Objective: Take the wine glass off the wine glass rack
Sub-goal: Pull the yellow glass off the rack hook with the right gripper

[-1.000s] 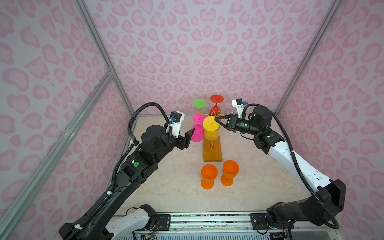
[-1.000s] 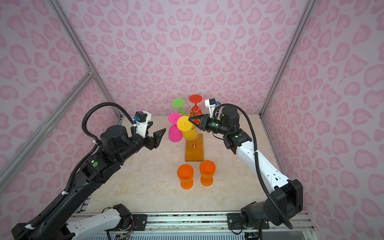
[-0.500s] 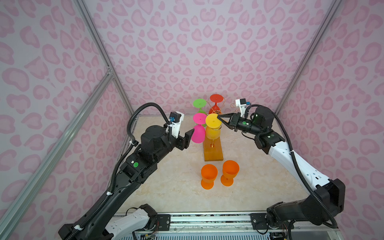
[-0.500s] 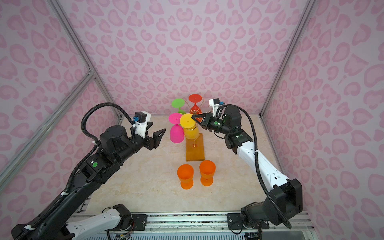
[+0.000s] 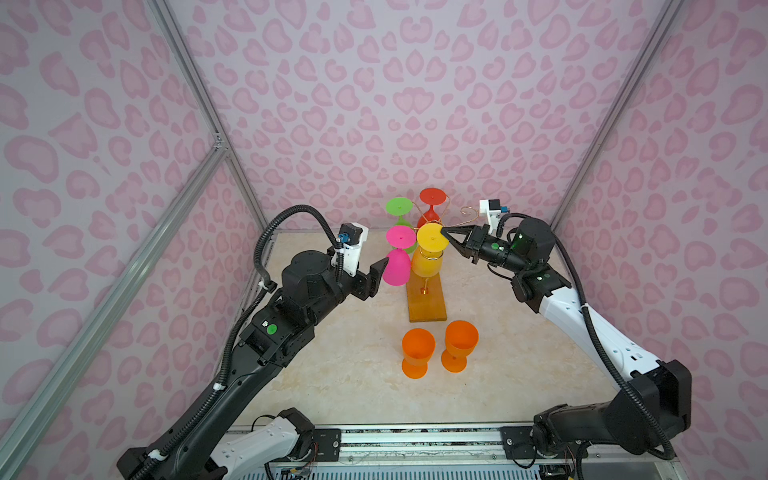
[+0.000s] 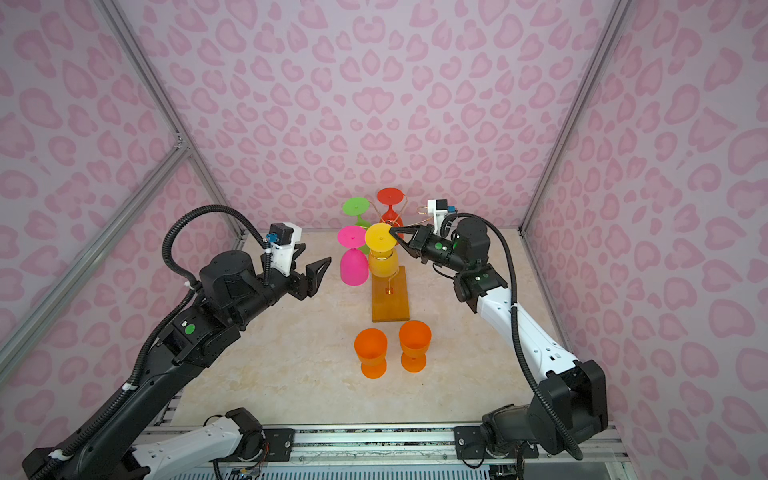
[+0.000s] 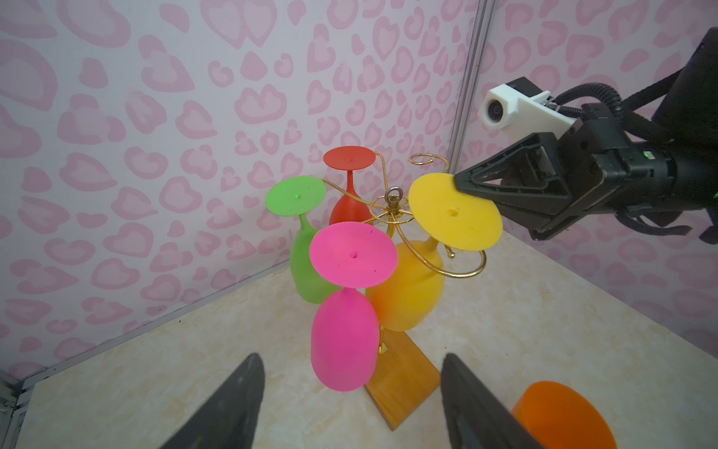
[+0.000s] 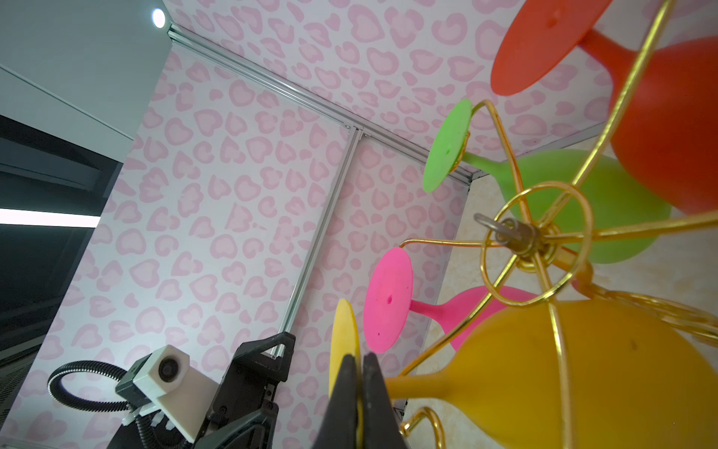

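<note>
Wire of the wine glass rack (image 7: 392, 212): thin metal, gold-coloured, polished and glossy; its base (image 7: 404, 385): amber wood, smooth, fine-grained. The yellow wine glass (image 7: 452, 212) and pink wine glass (image 7: 344, 342): opaque, matt, plastic-looking. The right tool (image 7: 458, 182): matt black plastic. The worktop (image 5: 353, 374): cream, marble-patterned, smooth, faintly shiny.
</note>
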Motion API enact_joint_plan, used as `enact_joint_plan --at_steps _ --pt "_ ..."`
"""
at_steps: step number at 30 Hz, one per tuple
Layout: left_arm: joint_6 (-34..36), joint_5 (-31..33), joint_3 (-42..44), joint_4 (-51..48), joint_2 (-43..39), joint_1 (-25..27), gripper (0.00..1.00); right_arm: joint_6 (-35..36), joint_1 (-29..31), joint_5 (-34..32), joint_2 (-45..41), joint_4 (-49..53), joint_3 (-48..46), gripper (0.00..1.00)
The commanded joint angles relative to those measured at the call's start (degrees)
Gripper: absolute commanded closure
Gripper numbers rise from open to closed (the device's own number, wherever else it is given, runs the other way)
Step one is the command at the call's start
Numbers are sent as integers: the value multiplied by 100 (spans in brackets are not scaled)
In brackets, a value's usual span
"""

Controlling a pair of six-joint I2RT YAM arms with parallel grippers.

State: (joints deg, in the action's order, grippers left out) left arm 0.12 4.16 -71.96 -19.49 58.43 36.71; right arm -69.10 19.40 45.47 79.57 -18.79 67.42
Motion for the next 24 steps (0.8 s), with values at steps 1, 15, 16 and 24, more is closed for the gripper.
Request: enact_joint_plan --at_steps 1,15,16,24 --pt "6 -82 -98 147 27 -15 27 -516 -69 14 -13 -510 -191 100" --pt "1 -164 -233 103 142 -15 27 -779 -265 -29 -274 -615 -479 100" --pt "-1 -172 -231 103 142 -15 27 -804 -285 -30 -305 -630 -506 100" --pt "-12 -195 -241 98 177 -15 27 -958 -377 -30 -495 -763 -723 100"
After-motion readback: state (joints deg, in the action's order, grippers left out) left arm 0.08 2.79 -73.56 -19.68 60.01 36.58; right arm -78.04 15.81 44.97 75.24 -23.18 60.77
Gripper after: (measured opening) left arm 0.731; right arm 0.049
